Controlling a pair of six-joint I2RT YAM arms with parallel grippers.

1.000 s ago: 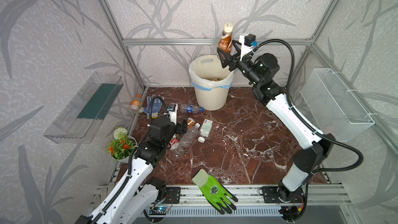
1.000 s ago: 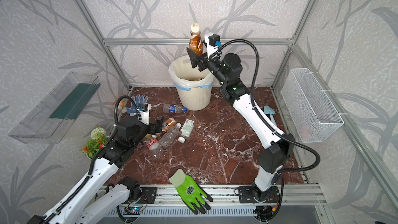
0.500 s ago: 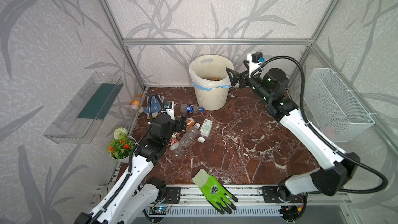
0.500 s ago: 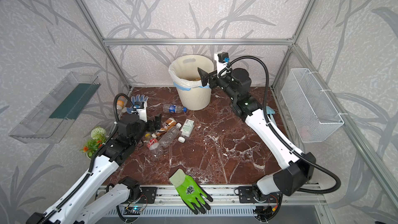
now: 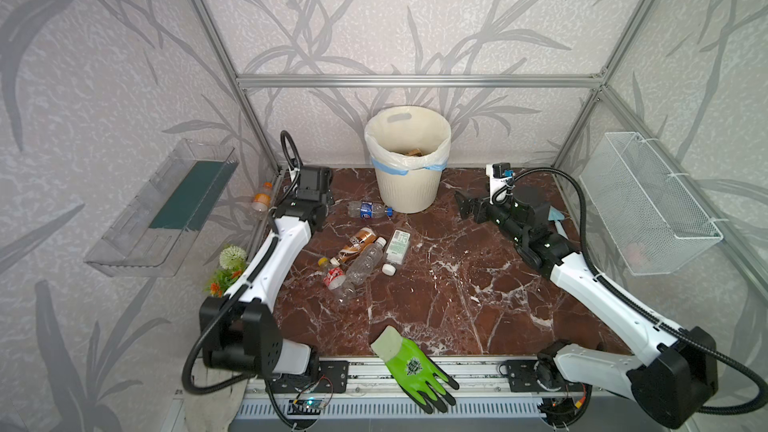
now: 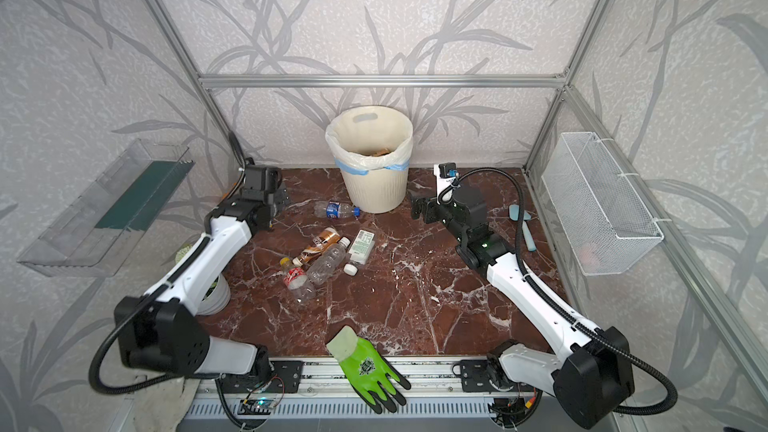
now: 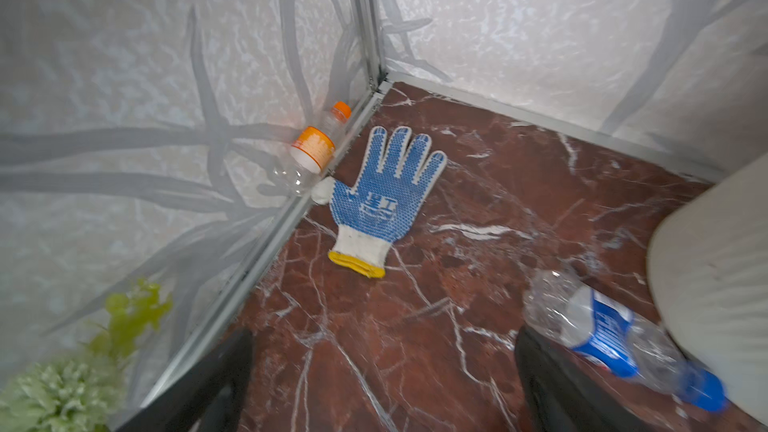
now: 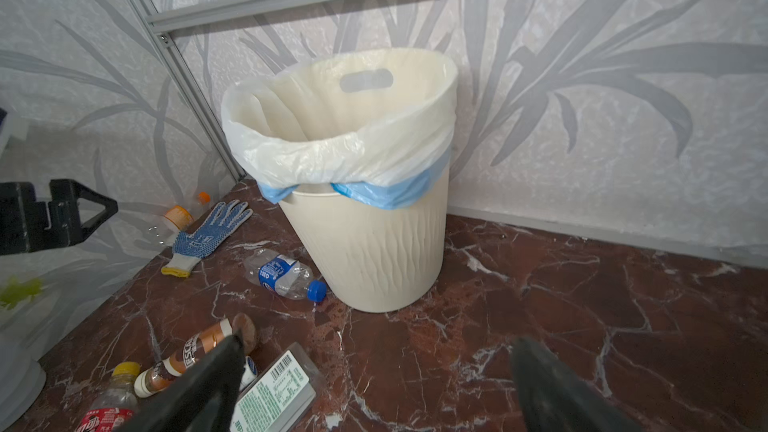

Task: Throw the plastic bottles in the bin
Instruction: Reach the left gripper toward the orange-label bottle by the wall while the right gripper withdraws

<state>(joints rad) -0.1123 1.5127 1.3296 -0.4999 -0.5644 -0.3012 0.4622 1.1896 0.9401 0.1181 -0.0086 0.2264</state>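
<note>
The bin (image 5: 409, 184) stood at the back wall with something brown inside. Both grippers were empty. The left gripper (image 7: 382, 386) hung over the back-left corner with its jaws spread wide, and the right gripper (image 8: 374, 388) was well above the table beside the bin, equally wide. The blue bottle (image 7: 602, 336) lay just beside the bin's foot, nearest the left jaws. I judged it best to turn them across its body, descend onto the label, where the crumpled plastic looked firmest, and close gently so it would not squirt away. The pile (image 5: 353, 259) of three bottles lay mid-floor, and the orange bottle (image 7: 311, 149) lay along the left rail.
</note>
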